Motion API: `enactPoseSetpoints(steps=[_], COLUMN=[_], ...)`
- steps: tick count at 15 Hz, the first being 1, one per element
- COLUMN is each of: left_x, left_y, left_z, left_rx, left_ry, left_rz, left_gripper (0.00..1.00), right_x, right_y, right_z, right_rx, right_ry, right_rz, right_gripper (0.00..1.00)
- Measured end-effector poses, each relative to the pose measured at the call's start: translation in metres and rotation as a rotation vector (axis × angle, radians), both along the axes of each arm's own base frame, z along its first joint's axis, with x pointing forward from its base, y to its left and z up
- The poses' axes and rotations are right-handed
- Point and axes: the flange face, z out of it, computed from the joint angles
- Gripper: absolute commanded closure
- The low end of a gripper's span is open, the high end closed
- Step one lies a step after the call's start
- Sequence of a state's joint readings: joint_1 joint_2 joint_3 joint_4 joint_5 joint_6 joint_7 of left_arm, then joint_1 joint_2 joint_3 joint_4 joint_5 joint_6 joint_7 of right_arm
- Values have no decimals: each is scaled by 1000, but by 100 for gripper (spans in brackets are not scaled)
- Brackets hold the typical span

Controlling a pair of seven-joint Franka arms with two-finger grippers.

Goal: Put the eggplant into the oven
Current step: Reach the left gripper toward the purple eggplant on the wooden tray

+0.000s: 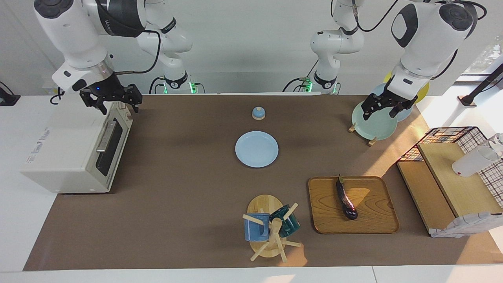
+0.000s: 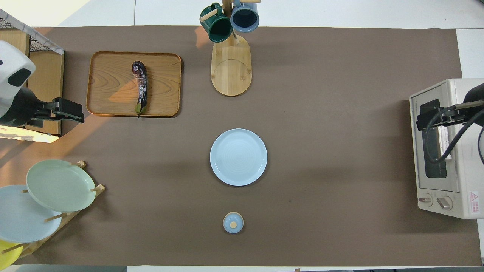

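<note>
Lying along the wooden tray (image 1: 375, 220) is the eggplant (image 1: 346, 199), dark and glossy, its thin stem end pointing toward the robots and its fat end pointing away. That tray sits toward the left arm's end of the table, and nothing is touching the eggplant.

Over at the right arm's end stands the oven (image 1: 74, 151), cream-white, its dark glass door shut with the bar handle across it (the knobs show only from overhead). The right gripper (image 1: 112, 103) hangs above the oven's top edge, claw spread wide and holding nothing.

And the left gripper (image 1: 386, 110) hovers between the tray and the rack of plates (image 1: 371, 122), its claw also spread wide and empty. It is well apart from the eggplant.

Between the two arms, a light blue plate (image 1: 256, 149) lies flat mid-table, with a small blue lid (image 1: 258, 113) nearer to the robots than it. Farther from the robots than the plate stands a wooden mug tree (image 1: 267, 232) carrying a blue mug and a dark green one, just beside the tray.
</note>
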State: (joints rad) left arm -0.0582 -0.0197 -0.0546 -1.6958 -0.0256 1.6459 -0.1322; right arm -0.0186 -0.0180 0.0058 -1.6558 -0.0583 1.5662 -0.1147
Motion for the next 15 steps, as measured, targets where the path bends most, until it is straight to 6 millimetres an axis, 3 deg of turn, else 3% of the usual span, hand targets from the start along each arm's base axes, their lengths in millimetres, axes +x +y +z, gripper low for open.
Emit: enactPoseSetpoints(steps=[11, 15], left_x=[7, 24], left_y=[-2, -7], left_z=[4, -18], left_rx=[-7, -29], left_ry=[-64, -80], left_rz=[-1, 1], left_gripper=[0, 0], right_x=[0, 0], right_y=[0, 0], right_z=[0, 0], right_rx=[0, 0], right_ry=[0, 0], right_rz=[0, 0], right_gripper=[0, 0])
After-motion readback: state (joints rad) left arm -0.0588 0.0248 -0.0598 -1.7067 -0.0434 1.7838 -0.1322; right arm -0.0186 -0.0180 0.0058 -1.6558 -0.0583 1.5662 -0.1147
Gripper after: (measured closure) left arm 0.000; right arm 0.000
